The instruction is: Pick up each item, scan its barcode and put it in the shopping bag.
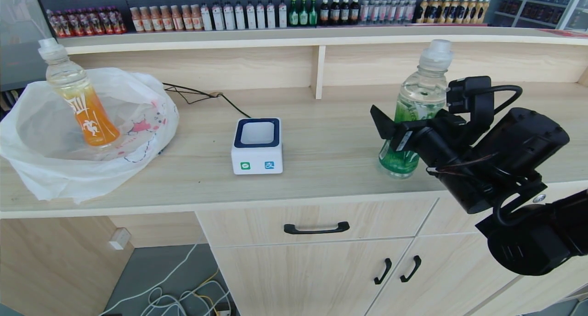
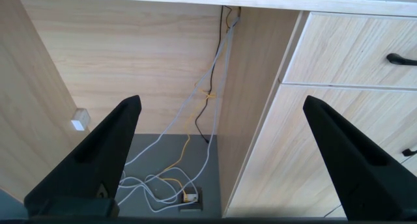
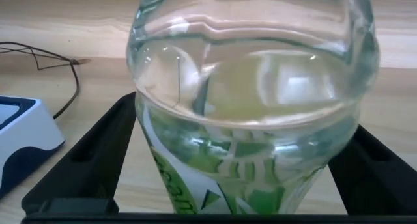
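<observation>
The green bottle (image 1: 420,100) stands upright toward the right end of the tabletop (image 1: 330,123), not far from its front edge. The right gripper (image 1: 398,131) is set around the bottle's body from the front. Its jaws stand spread, one on each side, and I see no squeeze on the plastic, so I judge the grasp is not yet made. Taking the body rather than the neck should give a steady hold for turning the barcode to the scanner (image 1: 257,146), which sits in the middle of the tabletop with its window facing up. At the left end the shopping bag (image 1: 147,104) lies wide open and an orange bottle (image 1: 85,109) leans inside it, so that item seems finished. The left gripper (image 2: 221,103) hangs below the front edge, before the cabinet, with jaws released and holding nothing, probably to keep out of the way
</observation>
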You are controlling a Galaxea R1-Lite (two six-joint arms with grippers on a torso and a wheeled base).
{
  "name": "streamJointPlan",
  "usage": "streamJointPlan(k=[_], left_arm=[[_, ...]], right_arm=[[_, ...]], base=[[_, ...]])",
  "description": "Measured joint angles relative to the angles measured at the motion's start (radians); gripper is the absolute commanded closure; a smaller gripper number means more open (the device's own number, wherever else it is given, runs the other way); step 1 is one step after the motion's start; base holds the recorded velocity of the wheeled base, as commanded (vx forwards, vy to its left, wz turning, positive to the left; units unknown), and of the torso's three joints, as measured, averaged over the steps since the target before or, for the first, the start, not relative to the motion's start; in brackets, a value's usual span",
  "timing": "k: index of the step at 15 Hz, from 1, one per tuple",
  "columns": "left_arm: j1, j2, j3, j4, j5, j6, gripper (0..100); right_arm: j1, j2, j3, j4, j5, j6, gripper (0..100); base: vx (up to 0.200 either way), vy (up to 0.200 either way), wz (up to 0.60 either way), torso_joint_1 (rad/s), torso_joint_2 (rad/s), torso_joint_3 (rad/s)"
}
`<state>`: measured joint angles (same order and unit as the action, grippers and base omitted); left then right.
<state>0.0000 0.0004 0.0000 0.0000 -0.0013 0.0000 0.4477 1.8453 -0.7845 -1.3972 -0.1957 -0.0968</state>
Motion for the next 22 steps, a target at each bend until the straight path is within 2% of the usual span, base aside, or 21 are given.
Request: streamJointPlan(k=[17,22], left_arm=[[0.0,0.0,0.0,0.0,0.0,0.0,0],[0.0,0.0,0.0,0.0,0.0,0.0,0]], right_arm=[[-0.019,-0.016,0.0,-0.002,0.015,0.026,100],[-0.019,-0.068,0.049,-0.016,0.086,0.025,100]], base=[[0.0,0.0,0.0,0.0,0.0,0.0],[0.0,0.0,0.0,0.0,0.0,0.0]])
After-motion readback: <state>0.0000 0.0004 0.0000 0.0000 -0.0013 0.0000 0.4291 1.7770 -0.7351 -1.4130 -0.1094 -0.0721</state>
